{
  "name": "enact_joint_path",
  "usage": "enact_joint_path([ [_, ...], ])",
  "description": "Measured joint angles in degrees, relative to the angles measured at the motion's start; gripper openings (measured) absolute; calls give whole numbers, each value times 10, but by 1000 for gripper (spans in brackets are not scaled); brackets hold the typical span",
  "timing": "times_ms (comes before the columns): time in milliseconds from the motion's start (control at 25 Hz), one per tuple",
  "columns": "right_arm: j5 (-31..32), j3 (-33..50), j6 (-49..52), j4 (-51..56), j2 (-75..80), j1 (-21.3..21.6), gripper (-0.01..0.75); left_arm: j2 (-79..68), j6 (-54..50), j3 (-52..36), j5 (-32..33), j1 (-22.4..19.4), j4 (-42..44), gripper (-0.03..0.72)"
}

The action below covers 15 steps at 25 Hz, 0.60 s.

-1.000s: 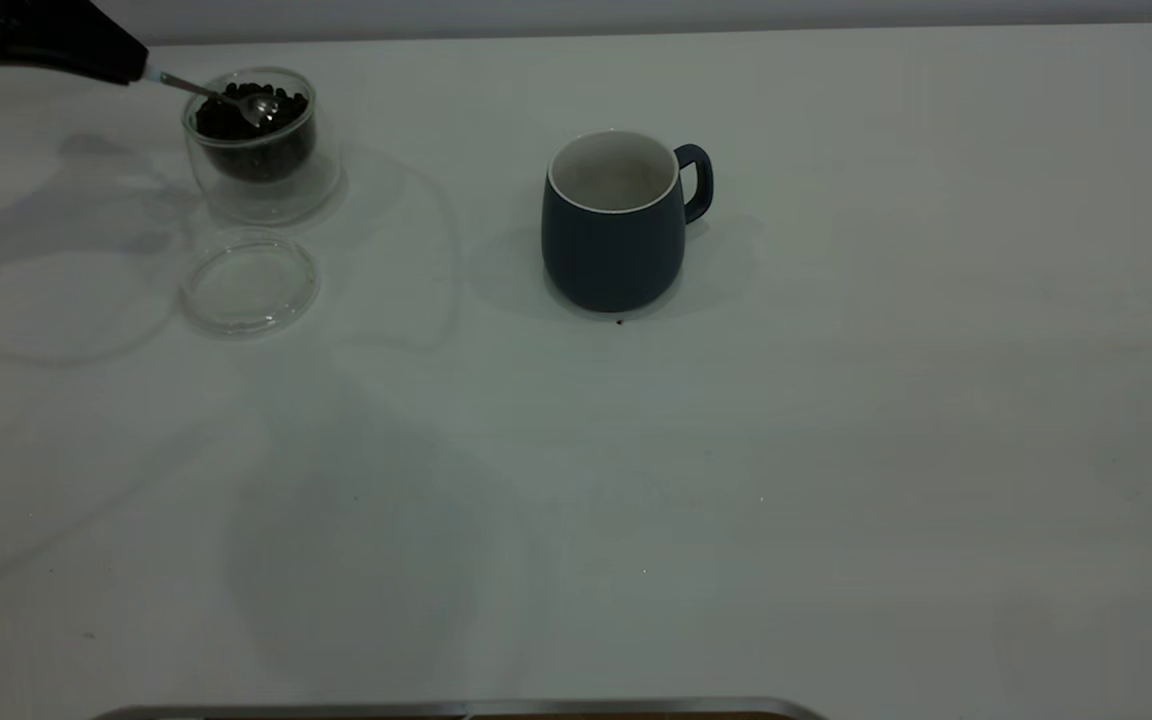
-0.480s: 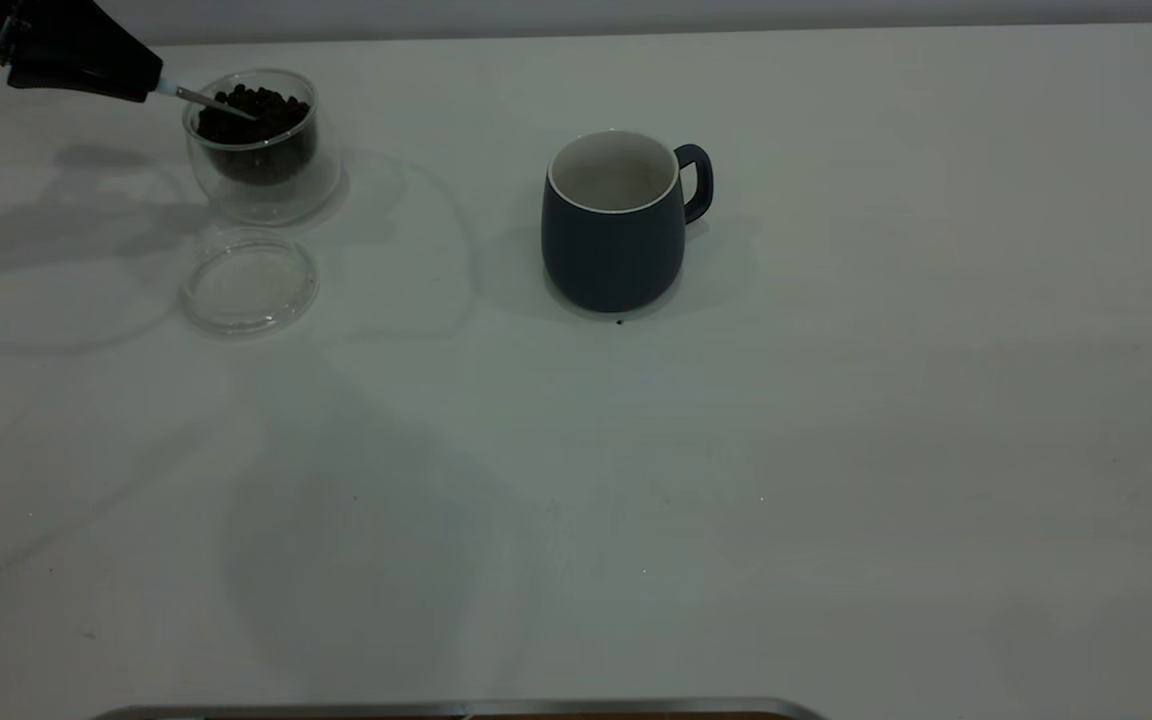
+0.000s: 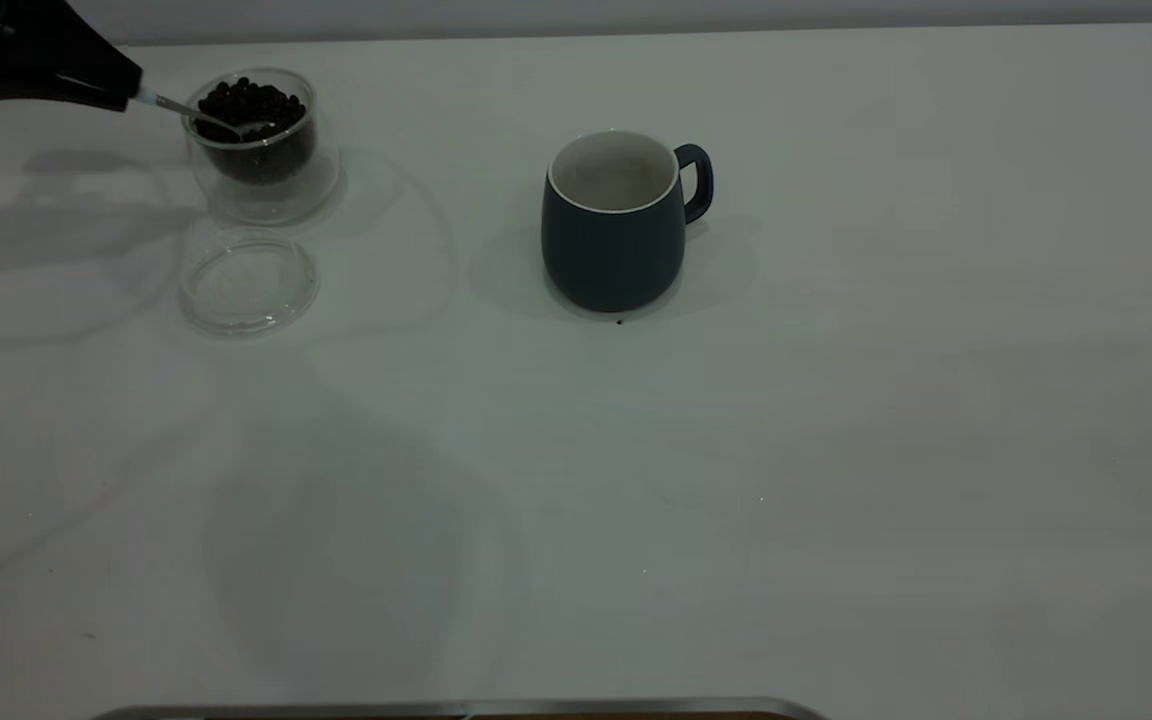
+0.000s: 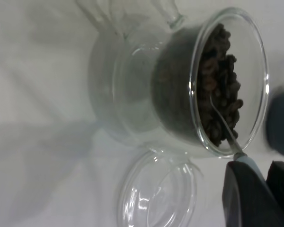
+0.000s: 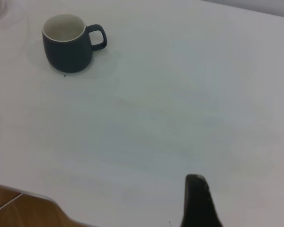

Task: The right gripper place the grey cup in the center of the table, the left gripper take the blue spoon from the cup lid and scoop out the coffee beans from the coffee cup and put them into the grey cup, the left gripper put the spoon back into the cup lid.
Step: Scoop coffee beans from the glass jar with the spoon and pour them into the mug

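Observation:
The left gripper (image 3: 86, 78) hangs at the table's far left, shut on the blue spoon (image 3: 171, 104). The spoon's metal neck slopes down over the rim of the clear coffee cup (image 3: 266, 180), and its bowl shows at the top of the coffee beans (image 3: 251, 103). In the left wrist view the pale handle (image 4: 248, 163) sits between the dark fingers (image 4: 244, 198), and the neck runs to the beans (image 4: 222, 85). The cup lid (image 3: 249, 282) lies bare in front of the coffee cup. The grey cup (image 3: 616, 225) stands upright near the table's middle, handle to the right. The right gripper (image 5: 197, 198) hovers well away from it.
The white table (image 3: 836, 450) stretches wide in front of and to the right of the grey cup (image 5: 68, 45). A tiny dark speck (image 3: 619, 322) lies at the mug's base. The table's near edge shows in the right wrist view (image 5: 33, 194).
The spoon bowl lay on top of the beans, then dug under them, and now shows at the top again. The left gripper has since drawn slightly left, and the bean heap stands higher. The cups and lid have not moved.

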<state>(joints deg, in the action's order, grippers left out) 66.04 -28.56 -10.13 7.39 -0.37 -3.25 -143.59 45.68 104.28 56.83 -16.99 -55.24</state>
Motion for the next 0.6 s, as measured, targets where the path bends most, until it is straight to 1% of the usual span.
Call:
enact_joint_path([
  [400,0,0,0,0,0,0,511,-13,-9,0,27,-31,-44,122],
  [600,0,0,0,0,0,0,511,-40,7,0,42,-35,-78,122],
])
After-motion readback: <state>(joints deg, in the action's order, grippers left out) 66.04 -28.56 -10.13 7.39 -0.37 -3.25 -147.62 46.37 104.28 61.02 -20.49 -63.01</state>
